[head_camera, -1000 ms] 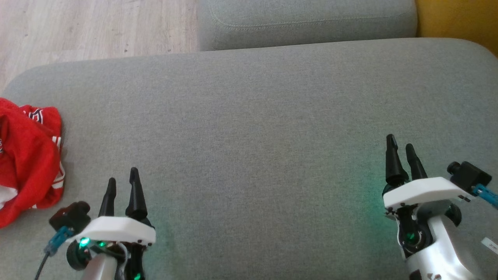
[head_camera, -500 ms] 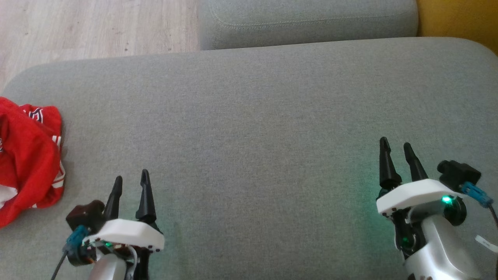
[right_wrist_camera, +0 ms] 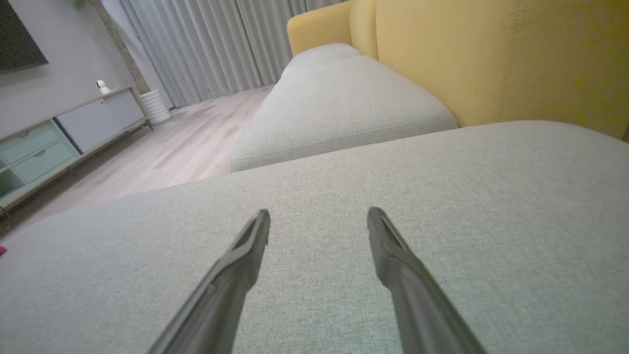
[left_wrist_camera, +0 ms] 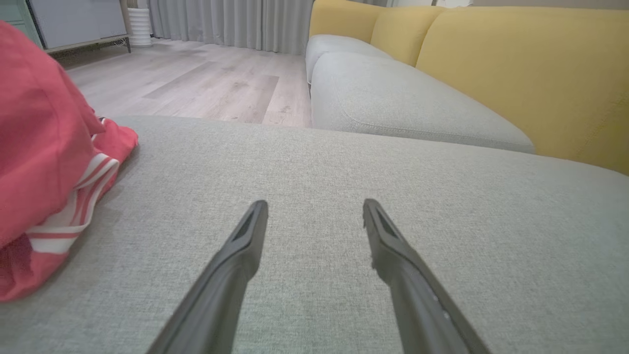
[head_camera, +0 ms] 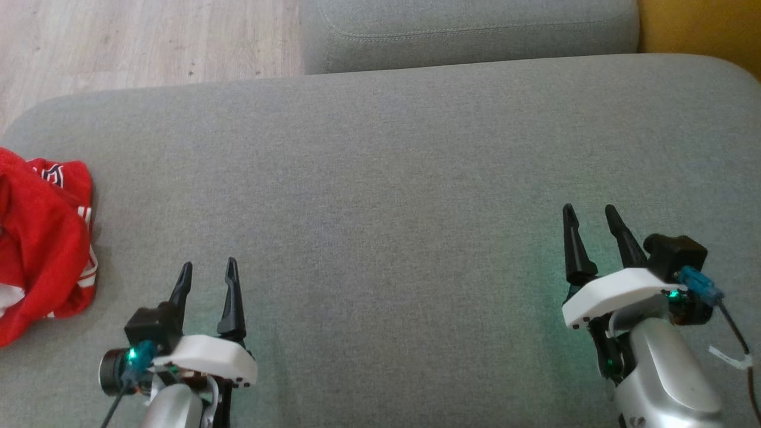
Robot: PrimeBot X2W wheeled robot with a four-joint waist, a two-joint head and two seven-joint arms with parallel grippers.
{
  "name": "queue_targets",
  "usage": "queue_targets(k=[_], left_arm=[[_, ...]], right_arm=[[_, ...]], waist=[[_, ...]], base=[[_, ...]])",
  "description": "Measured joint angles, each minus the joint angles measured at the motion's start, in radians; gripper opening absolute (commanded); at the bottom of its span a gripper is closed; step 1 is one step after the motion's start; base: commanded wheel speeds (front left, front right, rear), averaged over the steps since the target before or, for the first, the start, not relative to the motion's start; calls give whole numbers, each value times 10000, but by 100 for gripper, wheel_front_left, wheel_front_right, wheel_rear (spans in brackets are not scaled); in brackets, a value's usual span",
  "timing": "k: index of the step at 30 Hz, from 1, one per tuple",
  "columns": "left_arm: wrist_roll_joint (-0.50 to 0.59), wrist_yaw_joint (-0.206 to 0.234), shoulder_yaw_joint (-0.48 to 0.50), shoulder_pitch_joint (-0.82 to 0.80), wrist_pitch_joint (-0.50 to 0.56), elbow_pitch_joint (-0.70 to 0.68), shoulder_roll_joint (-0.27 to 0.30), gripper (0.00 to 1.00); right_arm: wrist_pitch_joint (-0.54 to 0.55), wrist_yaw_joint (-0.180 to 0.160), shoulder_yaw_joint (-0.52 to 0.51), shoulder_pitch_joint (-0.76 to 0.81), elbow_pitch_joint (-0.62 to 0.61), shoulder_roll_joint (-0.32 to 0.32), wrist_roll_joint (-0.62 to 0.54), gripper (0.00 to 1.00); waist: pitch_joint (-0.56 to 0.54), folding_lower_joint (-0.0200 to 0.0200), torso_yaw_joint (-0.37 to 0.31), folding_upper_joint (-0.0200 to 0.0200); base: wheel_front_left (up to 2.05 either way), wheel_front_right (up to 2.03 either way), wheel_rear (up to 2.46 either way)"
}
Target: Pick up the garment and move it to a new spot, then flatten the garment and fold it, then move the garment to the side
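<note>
Left tool (head_camera: 208, 263) edged rightward; red garment (head_camera: 41, 238) lies crumpled, white-striped.

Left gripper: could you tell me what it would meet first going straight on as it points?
Probably the cushion itself, as the left gripper seems tilted slightly down; the garment lies off to its left.

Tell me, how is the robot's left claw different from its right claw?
The left claw is close to the crumpled red garment. The right claw is far from it, across the grey cushion. In the head view, the right claw reaches further forward than the left claw. What they share: both claws are open, hold nothing, and point the same way over the cushion.
</note>
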Motion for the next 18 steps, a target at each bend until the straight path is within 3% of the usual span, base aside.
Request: queue_targets(k=[18], left_arm=[[1666, 591, 629, 144, -506, -21, -278, 100]], right_arm=[[-514, 2, -541, 36, 88, 12, -1789, 100]], waist=[[-225, 0, -128, 0]], base=[[0, 0, 0]])
